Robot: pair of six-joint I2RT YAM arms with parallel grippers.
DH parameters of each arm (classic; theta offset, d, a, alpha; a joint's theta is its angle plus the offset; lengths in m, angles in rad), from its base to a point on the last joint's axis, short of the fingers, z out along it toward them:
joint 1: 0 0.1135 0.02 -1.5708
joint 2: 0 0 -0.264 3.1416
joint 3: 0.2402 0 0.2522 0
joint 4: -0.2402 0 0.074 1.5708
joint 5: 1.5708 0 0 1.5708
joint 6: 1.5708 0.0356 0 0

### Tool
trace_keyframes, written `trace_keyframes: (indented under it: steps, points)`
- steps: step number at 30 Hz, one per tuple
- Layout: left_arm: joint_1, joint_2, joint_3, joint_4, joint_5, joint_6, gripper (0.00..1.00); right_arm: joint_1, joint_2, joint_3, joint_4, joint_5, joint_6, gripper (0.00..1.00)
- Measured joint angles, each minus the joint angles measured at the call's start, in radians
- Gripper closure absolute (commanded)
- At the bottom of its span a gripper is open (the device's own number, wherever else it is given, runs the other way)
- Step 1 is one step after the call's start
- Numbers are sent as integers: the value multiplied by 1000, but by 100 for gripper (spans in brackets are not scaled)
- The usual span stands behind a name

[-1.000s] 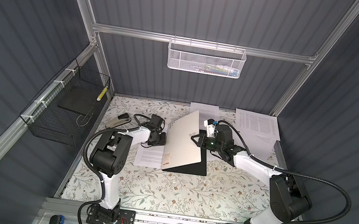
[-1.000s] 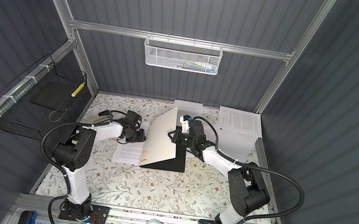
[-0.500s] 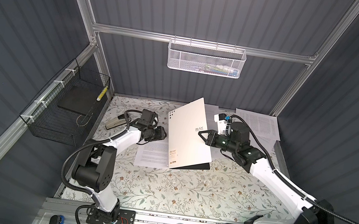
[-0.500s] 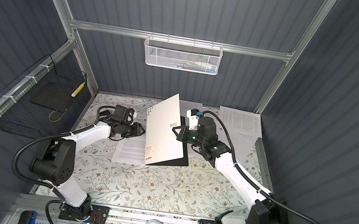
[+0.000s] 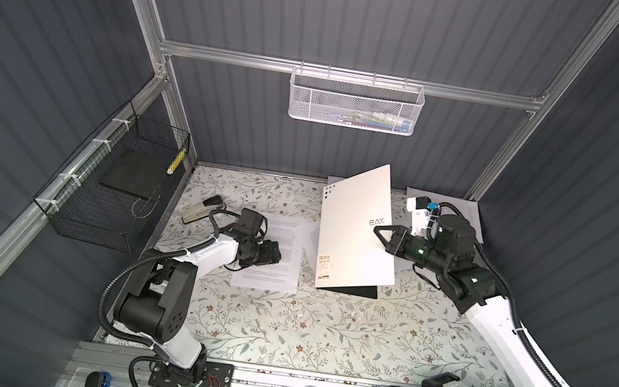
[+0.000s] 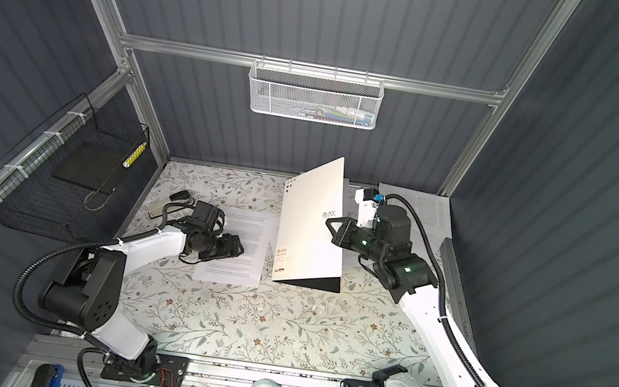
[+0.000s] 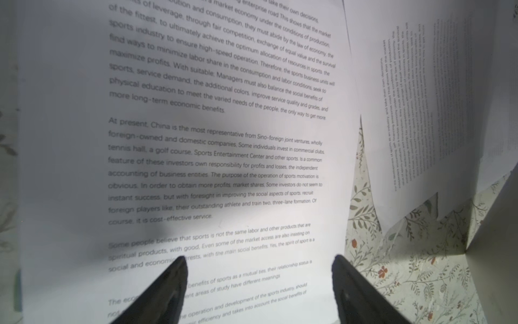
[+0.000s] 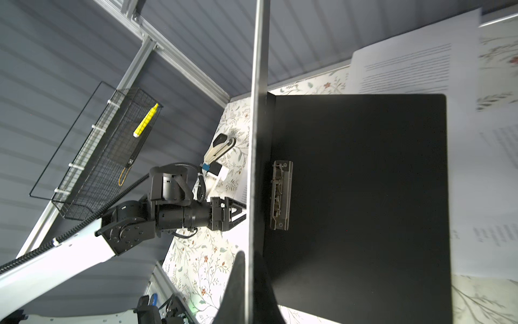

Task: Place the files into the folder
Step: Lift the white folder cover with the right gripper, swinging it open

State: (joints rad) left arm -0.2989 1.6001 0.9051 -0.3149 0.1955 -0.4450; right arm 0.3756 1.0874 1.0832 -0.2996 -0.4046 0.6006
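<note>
The floral-patterned tabletop (image 5: 299, 327) carries the flat off-white folder with "RAY" lettering (image 5: 357, 227) right of centre. Its cover stands steeply tilted, baring the black inside and the metal clip (image 8: 280, 195). The right gripper (image 5: 379, 231) is clenched on the cover's free edge. A slip there would likely drop the cover before any paper is in. The files (image 5: 283, 241), loose white sheets of dense black print, lie flat just left of the folder, with more (image 5: 468, 215) at the far right. The left gripper (image 7: 259, 263) hangs released over one sheet, grasping nothing. Thin flat paper may crease or slide when pinched.
</note>
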Motion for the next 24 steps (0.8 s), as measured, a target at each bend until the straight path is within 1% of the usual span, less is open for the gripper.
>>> trace_keyframes:
  steps: [5, 10, 14, 18, 20, 24]
  points:
    - [-26, 75, 17, 40, 14, 3, 18, -53, -55, 8, -57, -5, -10, 100]
    - [-79, 177, 116, 92, 20, 3, 18, -101, -92, 21, -103, -19, -24, 100]
    - [-148, 283, 232, 138, 22, -12, 18, -125, -121, 26, -145, -21, -34, 100]
    - [-238, 396, 369, 177, 22, -40, 18, -131, -138, 26, -175, -20, -37, 100]
    - [-285, 460, 451, 189, 23, -57, 18, -132, -145, 25, -185, -19, -37, 100]
    - [-348, 581, 618, 200, 34, -82, 19, -132, -154, 24, -201, -16, -41, 100]
